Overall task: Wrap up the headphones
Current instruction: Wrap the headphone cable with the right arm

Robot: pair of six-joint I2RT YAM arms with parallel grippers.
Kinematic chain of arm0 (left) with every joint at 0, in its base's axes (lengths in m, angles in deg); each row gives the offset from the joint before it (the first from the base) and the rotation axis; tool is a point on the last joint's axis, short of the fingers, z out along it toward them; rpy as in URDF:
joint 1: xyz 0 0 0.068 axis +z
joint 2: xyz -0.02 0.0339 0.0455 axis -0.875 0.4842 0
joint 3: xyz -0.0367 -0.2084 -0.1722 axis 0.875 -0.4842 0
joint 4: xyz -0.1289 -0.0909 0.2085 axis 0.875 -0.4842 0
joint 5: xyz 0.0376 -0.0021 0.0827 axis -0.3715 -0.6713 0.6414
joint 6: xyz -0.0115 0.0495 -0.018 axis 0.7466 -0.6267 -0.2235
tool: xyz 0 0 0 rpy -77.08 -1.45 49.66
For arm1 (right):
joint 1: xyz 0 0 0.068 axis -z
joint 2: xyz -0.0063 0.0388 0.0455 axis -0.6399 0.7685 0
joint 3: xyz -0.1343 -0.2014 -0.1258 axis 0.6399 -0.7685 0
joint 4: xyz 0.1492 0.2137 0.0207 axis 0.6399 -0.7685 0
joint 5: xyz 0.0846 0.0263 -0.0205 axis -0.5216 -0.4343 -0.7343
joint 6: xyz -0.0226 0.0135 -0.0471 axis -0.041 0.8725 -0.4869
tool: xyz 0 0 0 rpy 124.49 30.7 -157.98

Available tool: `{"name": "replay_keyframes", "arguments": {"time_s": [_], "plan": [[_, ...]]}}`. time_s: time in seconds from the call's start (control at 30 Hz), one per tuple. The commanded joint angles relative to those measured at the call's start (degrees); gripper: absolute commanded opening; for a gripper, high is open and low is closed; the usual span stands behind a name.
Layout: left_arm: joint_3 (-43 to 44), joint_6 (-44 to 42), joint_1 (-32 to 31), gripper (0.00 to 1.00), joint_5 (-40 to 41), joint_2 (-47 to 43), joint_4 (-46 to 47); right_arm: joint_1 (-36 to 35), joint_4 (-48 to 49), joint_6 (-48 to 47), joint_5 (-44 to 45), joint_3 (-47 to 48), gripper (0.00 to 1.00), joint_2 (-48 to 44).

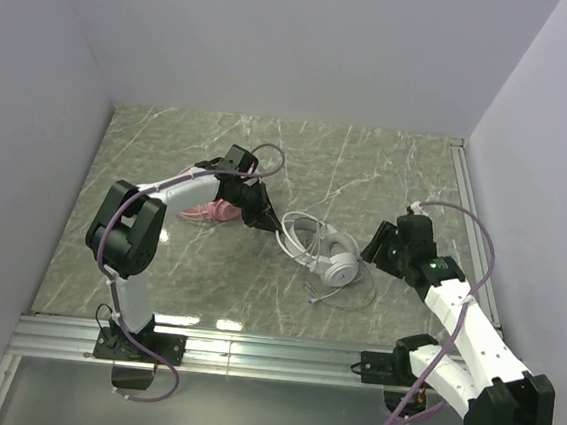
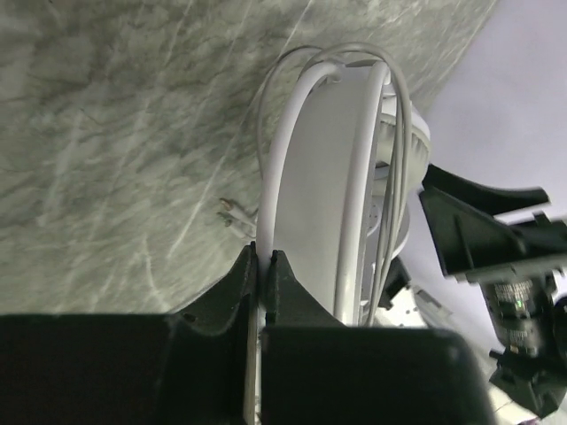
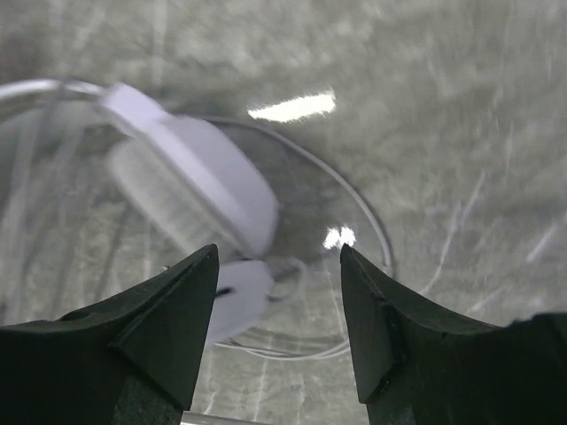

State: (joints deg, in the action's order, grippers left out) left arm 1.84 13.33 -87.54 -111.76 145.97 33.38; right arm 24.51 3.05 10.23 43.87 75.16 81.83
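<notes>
White with grey cushions, the white headset (image 1: 328, 255) lies on the green marbled table (image 1: 388, 172), a little right of centre and between the two arms. Its thin cable (image 1: 345, 301) trails in loose loops around it and toward the near edge, and the left wrist view shows the plug (image 2: 229, 212) lying bare on the stone. The left gripper (image 1: 261, 213) reaches in from the left, its jaws pinched tight on the white headset at the end of the headband; whether the cable is caught there too cannot be told. The pink headset (image 1: 208, 211) sits on the table beneath that arm, mostly hidden. The right gripper (image 1: 373, 247) hovers just beside the white earcups, jaws spread and holding nothing.
</notes>
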Motion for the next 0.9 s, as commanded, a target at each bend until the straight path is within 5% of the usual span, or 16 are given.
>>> {"name": "replay_keyframes", "arguments": {"time_s": [0.0,0.87], "plan": [[2.3,-8.1,0.9,0.01,1.5,0.4,-2.8,0.9,1.9,5.6,0.2,-3.5,0.63,-1.4],[6.8,-13.2,1.5,0.0,4.4,2.1,-4.4,-0.5,-6.3,17.1,8.2,-7.1,0.6,9.6]]}}
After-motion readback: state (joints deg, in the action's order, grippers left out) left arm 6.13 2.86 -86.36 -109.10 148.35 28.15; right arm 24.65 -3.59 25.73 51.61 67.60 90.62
